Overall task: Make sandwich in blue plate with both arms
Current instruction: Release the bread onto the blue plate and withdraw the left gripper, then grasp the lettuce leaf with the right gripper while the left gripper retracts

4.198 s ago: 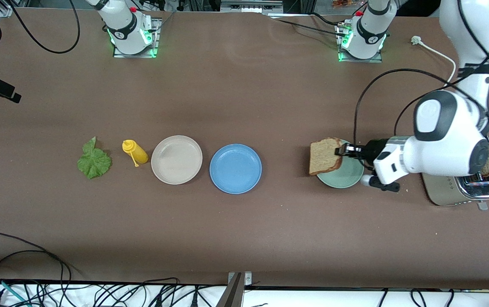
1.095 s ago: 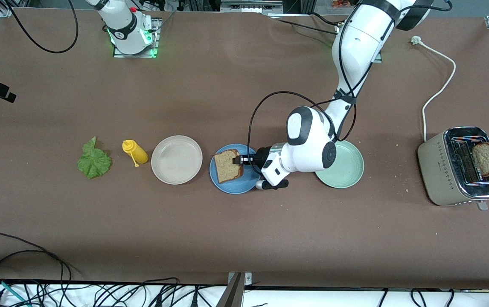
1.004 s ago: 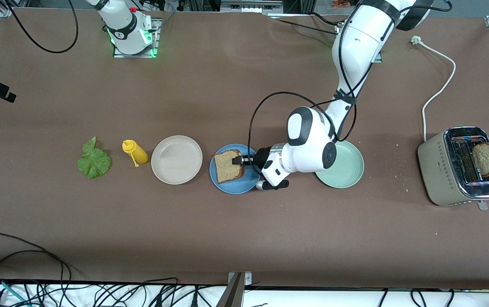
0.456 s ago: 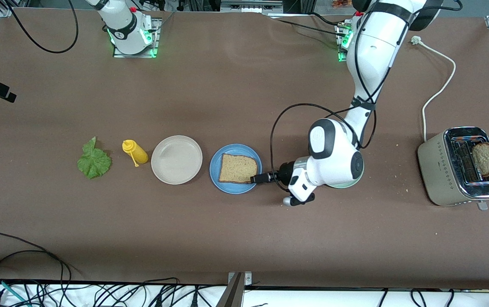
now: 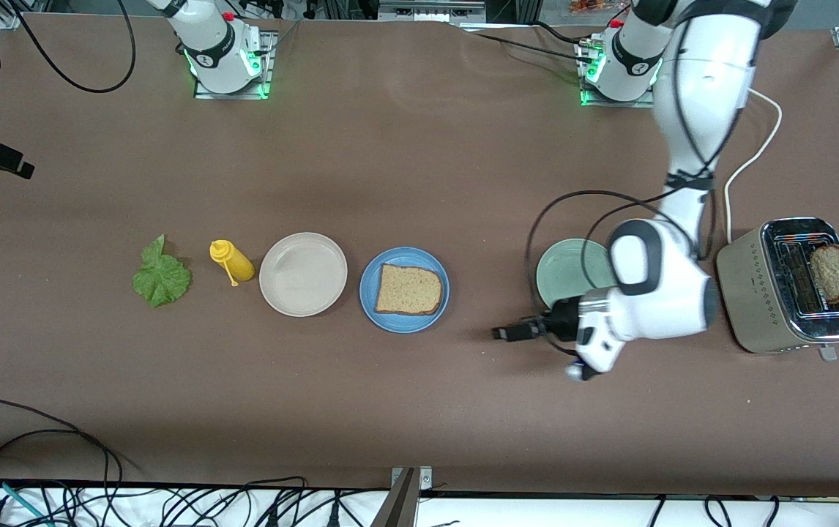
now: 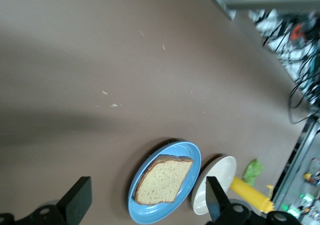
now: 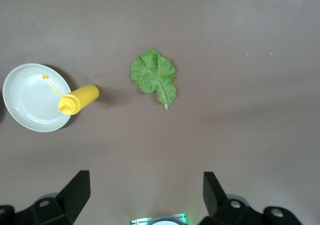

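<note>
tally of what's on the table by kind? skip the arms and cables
Plates: 3 (blue plate, beige plate, mint-green plate)
Bread slices: 2 (one on the blue plate, one in the toaster)
Lettuce leaf: 1
Yellow squeeze bottle: 1
Toaster: 1
Total: 8

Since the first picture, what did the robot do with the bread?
The left end effector carried the bread slice from the mint-green plate to the blue plate, let go, and drew back, open, toward the toaster. Lettuce, mustard bottle and beige plate stayed put.
</note>
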Motion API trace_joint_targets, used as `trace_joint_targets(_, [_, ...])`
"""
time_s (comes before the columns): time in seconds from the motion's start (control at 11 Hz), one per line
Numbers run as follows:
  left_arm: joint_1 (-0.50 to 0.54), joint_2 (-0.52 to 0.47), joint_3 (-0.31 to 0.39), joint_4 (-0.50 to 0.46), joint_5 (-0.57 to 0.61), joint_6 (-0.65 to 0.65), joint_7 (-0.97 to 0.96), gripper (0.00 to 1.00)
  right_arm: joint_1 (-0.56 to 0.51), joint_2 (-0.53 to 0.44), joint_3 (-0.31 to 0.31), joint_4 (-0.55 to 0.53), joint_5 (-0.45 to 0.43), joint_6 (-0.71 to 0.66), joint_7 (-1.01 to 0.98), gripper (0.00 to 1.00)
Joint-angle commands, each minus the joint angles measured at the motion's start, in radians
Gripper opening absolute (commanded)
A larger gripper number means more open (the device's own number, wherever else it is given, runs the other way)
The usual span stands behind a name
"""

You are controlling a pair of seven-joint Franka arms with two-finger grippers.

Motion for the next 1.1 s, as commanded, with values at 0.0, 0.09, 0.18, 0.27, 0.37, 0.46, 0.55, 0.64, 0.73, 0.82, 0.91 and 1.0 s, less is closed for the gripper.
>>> trace_joint_targets(0.0, [0.093, -0.266, -0.003, -0.267, 0.060, -0.022, 0.015, 1.00, 0.019, 0.047, 0.006, -0.037, 0.019, -0.013, -0.115, 1.00])
trace_joint_targets(0.09, [0.114, -0.326, -0.004, -0.296, 0.147, -0.025, 0.015, 1.00, 0.016, 0.089, 0.006, -0.045, 0.019, 0.001, -0.148, 1.00])
trace_joint_targets(0.18, [0.136, -0.381, -0.007, -0.319, 0.239, -0.052, 0.015, 1.00, 0.017, 0.135, 0.006, -0.045, 0.018, 0.025, -0.255, 1.00])
trace_joint_targets(0.27, [0.159, -0.432, -0.010, -0.324, 0.308, -0.099, 0.015, 1.00, 0.014, 0.177, 0.005, -0.063, 0.021, 0.075, -0.291, 1.00])
trace_joint_targets(0.37, [0.179, -0.478, -0.010, -0.329, 0.365, -0.138, 0.015, 1.00, 0.014, 0.192, 0.003, -0.139, 0.004, 0.202, -0.351, 1.00])
trace_joint_targets(0.46, [0.194, -0.524, -0.012, -0.332, 0.440, -0.178, 0.015, 1.00, 0.014, 0.186, 0.000, -0.253, 0.001, 0.338, -0.410, 1.00])
trace_joint_targets(0.55, [0.194, -0.568, -0.010, -0.330, 0.531, -0.228, 0.015, 1.00, 0.013, 0.206, -0.010, -0.313, 0.001, 0.426, -0.426, 1.00])
trace_joint_targets(0.64, [0.199, -0.620, -0.012, -0.332, 0.632, -0.276, 0.013, 1.00, 0.011, 0.243, -0.020, -0.345, 0.002, 0.485, -0.434, 1.00])
trace_joint_targets(0.73, [0.205, -0.666, -0.013, -0.332, 0.704, -0.316, 0.013, 1.00, 0.011, 0.278, -0.020, -0.379, 0.004, 0.563, -0.434, 1.00])
trace_joint_targets(0.82, [0.217, -0.709, -0.015, -0.332, 0.775, -0.354, 0.012, 1.00, 0.002, 0.312, -0.021, -0.413, 0.002, 0.652, -0.442, 1.00])
trace_joint_targets(0.91, [0.217, -0.746, -0.015, -0.332, 0.857, -0.388, 0.012, 1.00, -0.004, 0.338, -0.021, -0.447, 0.004, 0.744, -0.495, 1.00])
trace_joint_targets(1.0, [0.219, -0.786, -0.015, -0.332, 0.916, -0.417, 0.013, 1.00, -0.010, 0.358, -0.020, -0.462, 0.004, 0.808, -0.506, 1.00])
